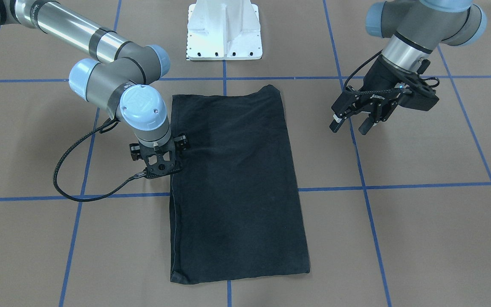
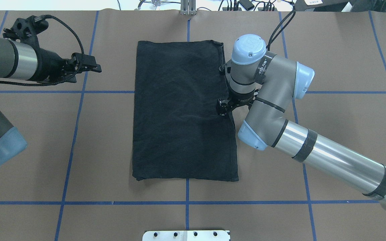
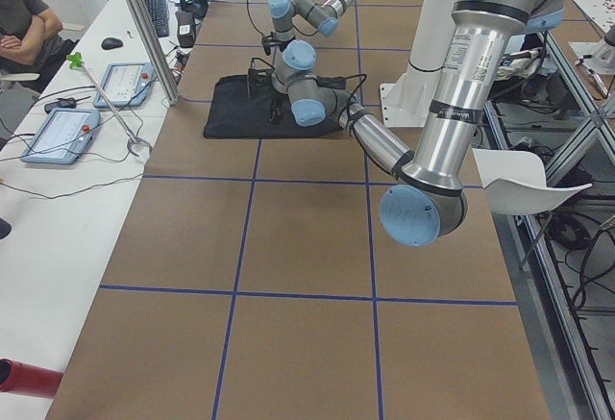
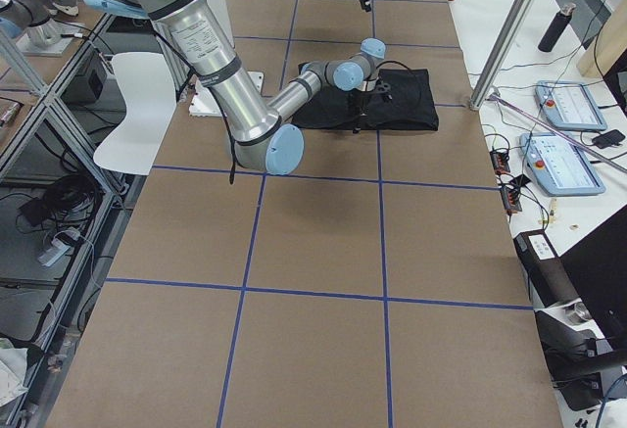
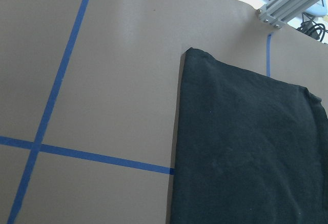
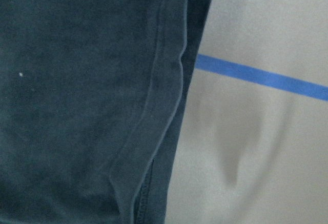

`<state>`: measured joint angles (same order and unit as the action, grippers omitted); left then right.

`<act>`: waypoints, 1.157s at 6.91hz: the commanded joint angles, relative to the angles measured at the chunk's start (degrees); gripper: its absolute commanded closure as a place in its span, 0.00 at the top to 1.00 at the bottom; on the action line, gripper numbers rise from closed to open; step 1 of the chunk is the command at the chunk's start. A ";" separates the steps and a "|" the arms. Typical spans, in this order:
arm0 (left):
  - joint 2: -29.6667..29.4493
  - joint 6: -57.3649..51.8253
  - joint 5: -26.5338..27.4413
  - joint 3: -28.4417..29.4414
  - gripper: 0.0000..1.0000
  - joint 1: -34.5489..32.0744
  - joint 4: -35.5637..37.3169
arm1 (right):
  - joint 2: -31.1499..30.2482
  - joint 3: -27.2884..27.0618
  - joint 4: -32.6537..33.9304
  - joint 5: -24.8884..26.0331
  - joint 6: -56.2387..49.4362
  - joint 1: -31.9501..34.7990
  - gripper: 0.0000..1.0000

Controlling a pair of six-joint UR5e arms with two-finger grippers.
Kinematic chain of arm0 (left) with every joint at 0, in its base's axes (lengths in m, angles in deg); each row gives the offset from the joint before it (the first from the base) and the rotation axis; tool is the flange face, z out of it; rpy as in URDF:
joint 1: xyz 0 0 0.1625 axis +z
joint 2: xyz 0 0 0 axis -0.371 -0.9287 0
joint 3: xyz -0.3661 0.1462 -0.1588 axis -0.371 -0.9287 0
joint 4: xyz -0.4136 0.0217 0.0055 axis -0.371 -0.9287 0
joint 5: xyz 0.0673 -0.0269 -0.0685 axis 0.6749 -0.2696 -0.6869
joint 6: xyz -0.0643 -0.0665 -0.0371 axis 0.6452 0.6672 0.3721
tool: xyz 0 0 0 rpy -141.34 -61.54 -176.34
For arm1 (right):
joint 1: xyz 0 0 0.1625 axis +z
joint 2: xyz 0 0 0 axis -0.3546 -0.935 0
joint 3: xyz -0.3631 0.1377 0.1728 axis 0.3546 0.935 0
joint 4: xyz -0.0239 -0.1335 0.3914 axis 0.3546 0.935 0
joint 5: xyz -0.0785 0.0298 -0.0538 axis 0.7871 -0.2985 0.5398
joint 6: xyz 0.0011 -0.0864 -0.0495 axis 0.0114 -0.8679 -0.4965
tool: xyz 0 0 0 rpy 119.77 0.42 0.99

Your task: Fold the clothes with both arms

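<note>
Black cotton T-shirt [image 1: 232, 179], a flat folded rectangle, looks light and limp; pinch its layered edge. Black two-finger left gripper [image 1: 353, 123] hangs spread; the right gripper [image 1: 160, 164], at that edge, is spread too.

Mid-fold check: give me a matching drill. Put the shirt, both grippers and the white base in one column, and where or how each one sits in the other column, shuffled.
Column one:
1. shirt
2. left gripper
3. right gripper
4. white base

Column two:
A. pointing down at the shirt's long edge
B. lying flat as a long, plain black rectangle
C. off to the side, clear of the cloth, fingers apart
D. beyond the shirt's short end, apart from it

Pairs: 1-B, 2-C, 3-A, 4-D
</note>
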<state>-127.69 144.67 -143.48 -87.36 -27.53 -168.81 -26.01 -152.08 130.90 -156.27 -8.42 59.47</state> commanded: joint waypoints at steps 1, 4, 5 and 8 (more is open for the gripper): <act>0.01 0.00 0.00 -0.98 1.00 0.00 0.01 | -0.81 -0.56 2.70 -1.17 0.16 0.05 0.99; 0.01 0.00 0.00 -1.87 1.00 0.00 0.01 | -0.72 -1.44 3.77 -1.61 0.16 0.84 0.99; 0.01 0.00 0.00 -2.39 1.00 0.00 0.10 | -0.11 -1.53 3.68 -2.31 0.16 1.37 0.99; -0.08 -0.09 -0.08 -4.76 1.00 -0.09 3.34 | 0.94 -0.92 2.72 -2.32 0.07 1.28 0.99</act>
<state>-127.73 144.59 -143.55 -91.04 -27.61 -166.86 -25.69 -153.36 133.77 -158.61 -8.24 60.81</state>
